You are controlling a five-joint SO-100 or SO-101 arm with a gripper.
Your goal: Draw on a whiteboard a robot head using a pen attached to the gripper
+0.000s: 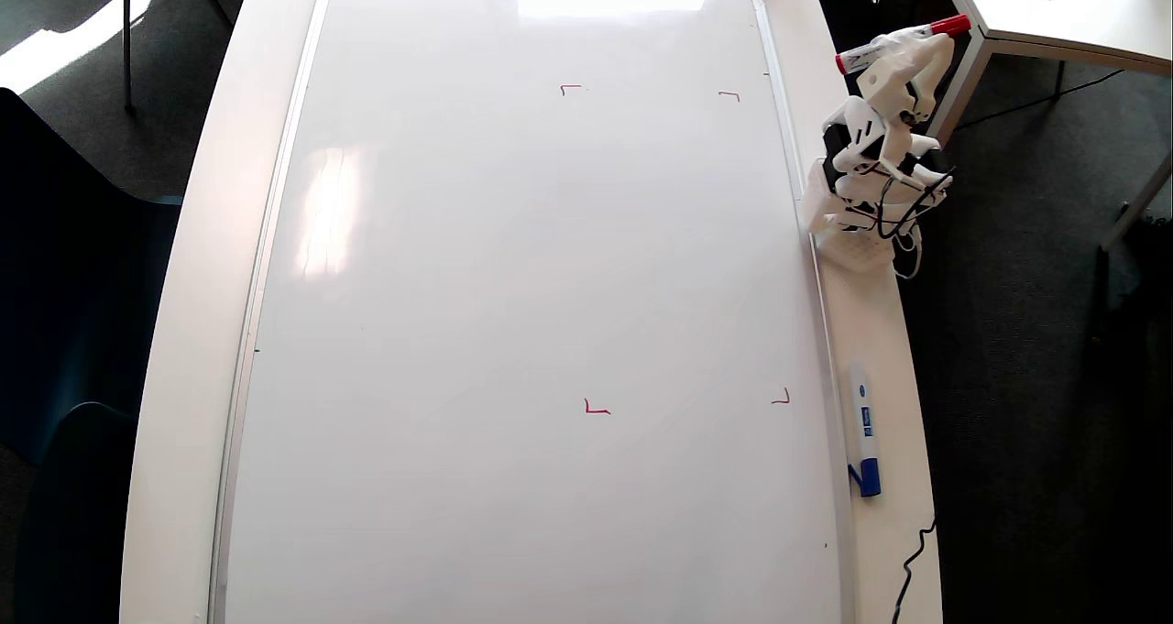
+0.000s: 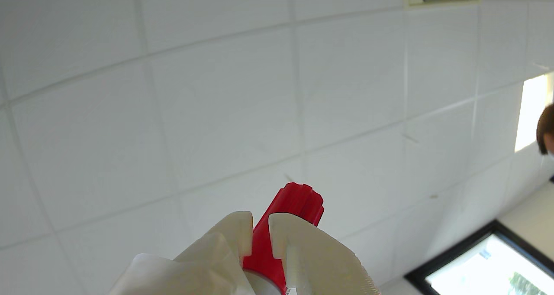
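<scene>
The whiteboard [image 1: 531,294] fills the table, glossy and bare apart from red corner marks such as one [image 1: 597,409] near the bottom middle. No robot head drawing shows on it. My gripper [image 1: 903,51] sits folded up off the board's right edge, at the upper right of the overhead view. It is shut on the pen [image 1: 903,42], a white marker with red ends, held high and clear of the board. In the wrist view the gripper [image 2: 260,225] points up at the ceiling, with the pen's red end [image 2: 294,208] clamped between the white fingers [image 2: 311,251].
A white marker with a blue cap [image 1: 863,430] lies on the table strip right of the board. The arm's base [image 1: 857,212] with black cables stands at the table's right edge. Another white table [image 1: 1063,10] stands at the upper right. A person's head [image 2: 546,128] shows at the wrist view's right edge.
</scene>
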